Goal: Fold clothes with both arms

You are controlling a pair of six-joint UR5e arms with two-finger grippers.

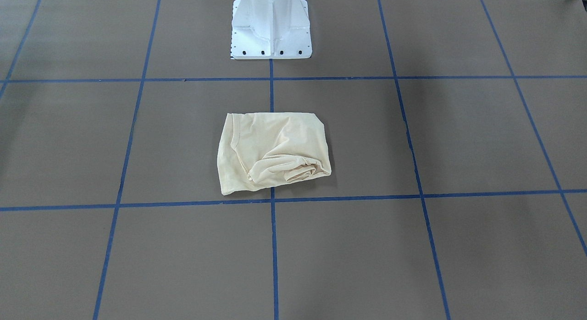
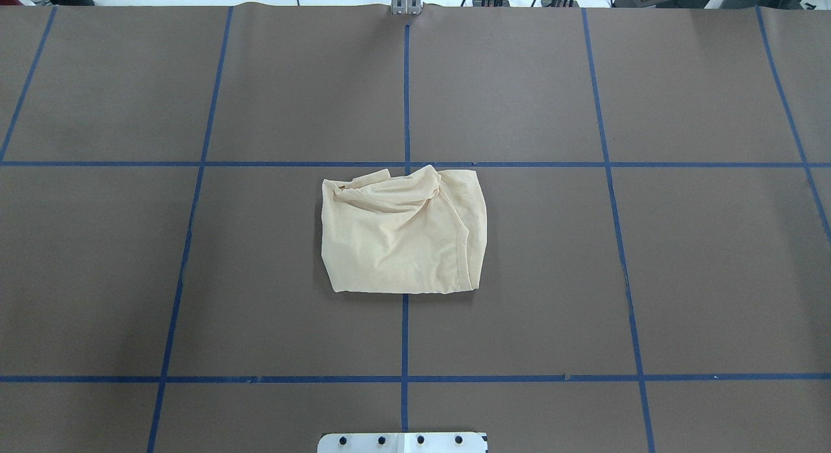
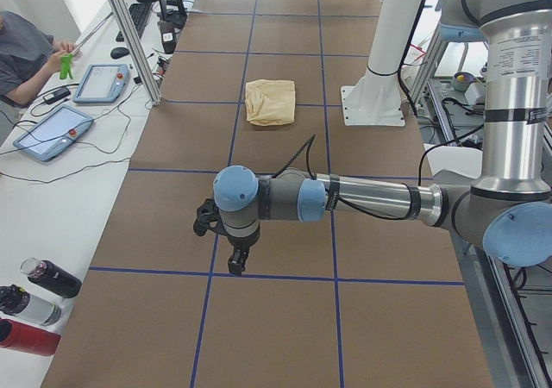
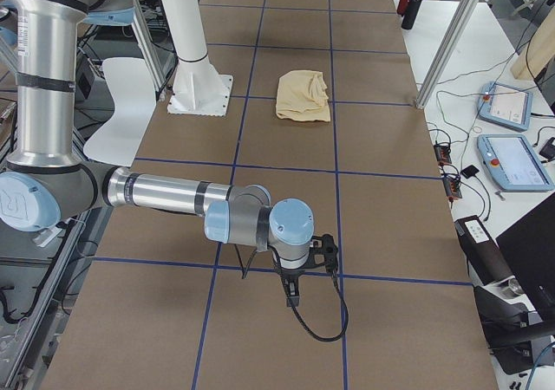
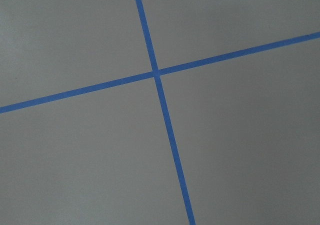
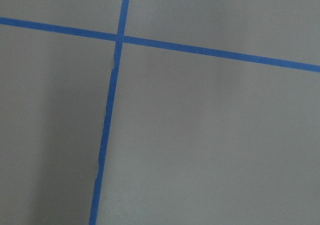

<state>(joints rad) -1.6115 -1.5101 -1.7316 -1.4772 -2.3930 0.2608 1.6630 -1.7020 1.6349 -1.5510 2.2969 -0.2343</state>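
The clothes point(image 1: 274, 150) are one pale cream-yellow shirt, folded into a rumpled rectangle near the table's middle, also seen from above point(image 2: 402, 235) and from the ends point(image 3: 270, 101) point(image 4: 303, 95). No arm reaches it. My left gripper point(image 3: 236, 263) hangs over the brown table far from the shirt, at the table's left end. My right gripper point(image 4: 292, 299) hangs likewise at the right end. Both show only in the side views, so I cannot tell whether they are open or shut. The wrist views show only bare table with blue tape point(image 5: 155, 74) point(image 6: 119, 37).
The white pedestal base point(image 1: 271, 31) stands behind the shirt. A side bench holds control tablets point(image 3: 52, 129) and bottles point(image 3: 34, 306), and a person point(image 3: 21, 47) sits there. The same tablets point(image 4: 516, 160) show from the table's other end.
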